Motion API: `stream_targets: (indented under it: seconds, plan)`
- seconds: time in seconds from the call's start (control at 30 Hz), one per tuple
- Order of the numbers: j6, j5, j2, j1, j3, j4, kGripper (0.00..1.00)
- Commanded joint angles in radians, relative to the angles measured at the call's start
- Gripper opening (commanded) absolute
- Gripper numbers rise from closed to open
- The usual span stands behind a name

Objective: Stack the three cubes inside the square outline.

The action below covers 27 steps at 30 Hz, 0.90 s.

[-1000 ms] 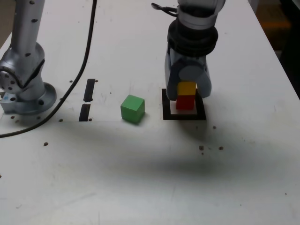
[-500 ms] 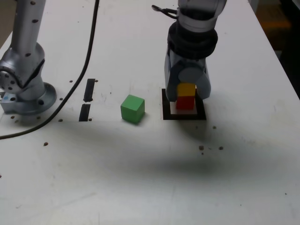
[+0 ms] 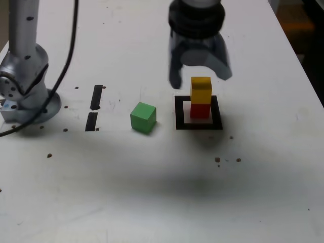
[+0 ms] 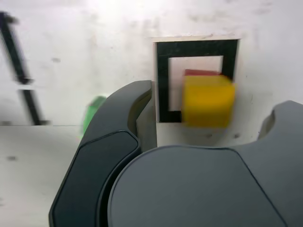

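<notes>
The small matte yellow cube (image 3: 201, 90) sits on the small matte red cube (image 3: 200, 110), and both stand inside the thick black square outline (image 3: 179, 112) with its white centre. The third block, the matte green cube (image 3: 143, 117), lies on the white table (image 3: 152, 192) just to the exterior view's left of the outline, apart from it. The grey gripper (image 3: 199, 76) hangs above and behind the two-block stack with its jaws spread apart and nothing between them.

By my reading, the second block is placed and the green cube is the step in hand. The next move calls for travelling across to it, lowering the spread jaws around it and closing on its sides.

The exterior view shows the stack's height and the green cube whole. The wrist view looks down on the yellow cube (image 4: 208, 100) hiding most of the red cube (image 4: 202, 72), shows the outline (image 4: 163, 80) from above, and leaves the green cube (image 4: 93, 113) as a blurred sliver beside one jaw.
</notes>
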<state>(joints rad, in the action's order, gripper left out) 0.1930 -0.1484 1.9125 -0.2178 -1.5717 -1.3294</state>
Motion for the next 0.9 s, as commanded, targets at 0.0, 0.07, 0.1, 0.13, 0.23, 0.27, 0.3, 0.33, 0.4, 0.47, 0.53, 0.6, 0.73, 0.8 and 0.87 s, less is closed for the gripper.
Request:
stream_targets:
  seconds: [0.0, 0.07, 0.1, 0.13, 0.23, 0.27, 0.3, 0.33, 0.4, 0.47, 0.53, 0.6, 0.73, 0.8, 0.87]
  plan:
    - [-0.039, 0.004, -0.055, -0.024, -0.011, -0.054, 1.0]
    - [-0.086, 0.026, -0.088, -0.039, 0.012, -0.083, 1.0]
    - [-0.103, 0.037, -0.1, -0.043, 0.032, -0.086, 1.0]
    - [-0.12, 0.047, -0.111, -0.047, 0.056, -0.082, 1.0]
    - [-0.159, 0.064, -0.144, -0.065, 0.129, -0.044, 1.0]
    - [-0.17, 0.065, -0.155, -0.076, 0.148, -0.029, 1.0]
    - [-0.18, 0.066, -0.166, -0.09, 0.165, -0.017, 1.0]
    - [-0.188, 0.068, -0.177, -0.105, 0.179, -0.007, 0.99]
    - [-0.192, 0.073, -0.196, -0.141, 0.201, 0.003, 0.99]
    - [-0.187, 0.078, -0.206, -0.175, 0.225, 0.009, 0.99]
    - [-0.179, 0.08, -0.203, -0.198, 0.261, 0.029, 0.99]
    - [-0.176, 0.078, -0.189, -0.21, 0.313, 0.07, 0.99]
    - [-0.184, 0.073, -0.161, -0.205, 0.432, 0.184, 0.98]
    - [-0.192, 0.069, -0.151, -0.196, 0.495, 0.268, 0.97]
    - [-0.192, 0.07, -0.143, -0.195, 0.526, 0.316, 0.95]
